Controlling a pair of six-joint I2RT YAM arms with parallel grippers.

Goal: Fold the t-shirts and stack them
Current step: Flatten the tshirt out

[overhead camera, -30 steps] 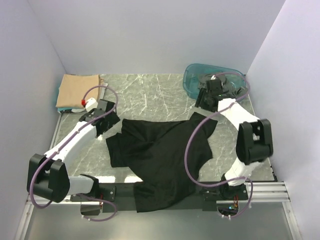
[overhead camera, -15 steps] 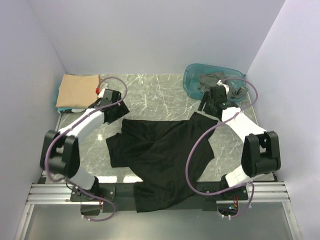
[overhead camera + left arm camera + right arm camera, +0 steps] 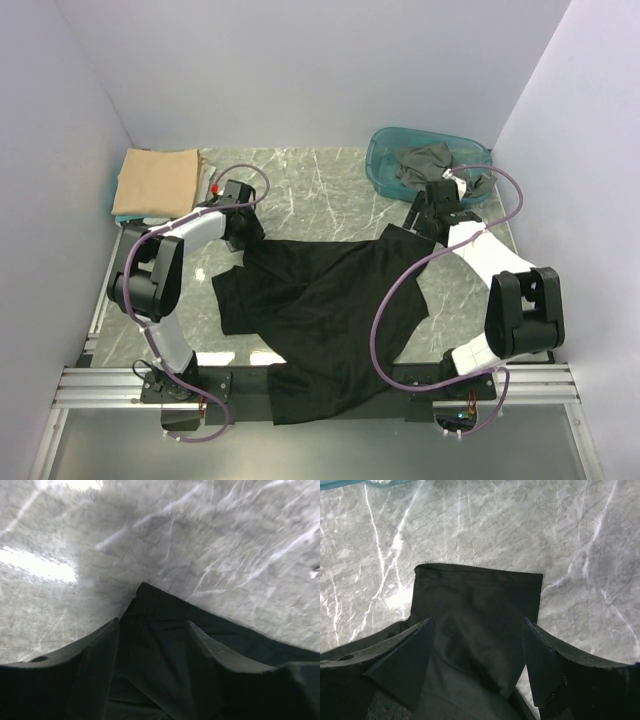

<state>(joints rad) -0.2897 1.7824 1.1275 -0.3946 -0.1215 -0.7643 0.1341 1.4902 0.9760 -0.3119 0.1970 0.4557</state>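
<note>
- Your left pincer (image 3: 152, 625) stands part open astride the far-left corner of the black t-shirt (image 3: 320, 310). Cloth lies between its fingers, but nothing is clamped. If it pinches only the hem's edge, I judge the corner may slip out when you lift.
- Your right pincer (image 3: 477, 622) hangs wide open over the black t-shirt's far-right sleeve, holding nothing. Bite several layers there and the sleeve could come up bunched.
- The black t-shirt lies crumpled mid-tabletop (image 3: 320, 195), its near end reaching past the near edge. Pull unevenly and it may twist or drag off.
- Only the top view shows the whole black t-shirt and the folded tan t-shirt (image 3: 155, 180) well beyond its far-left corner. It also shows the teal tub (image 3: 380, 175), holding a grey t-shirt (image 3: 425, 160), beyond the far-right sleeve.
- Only the wrist views show each pincer's gap and the cloth edges beneath; the top view hides both.
</note>
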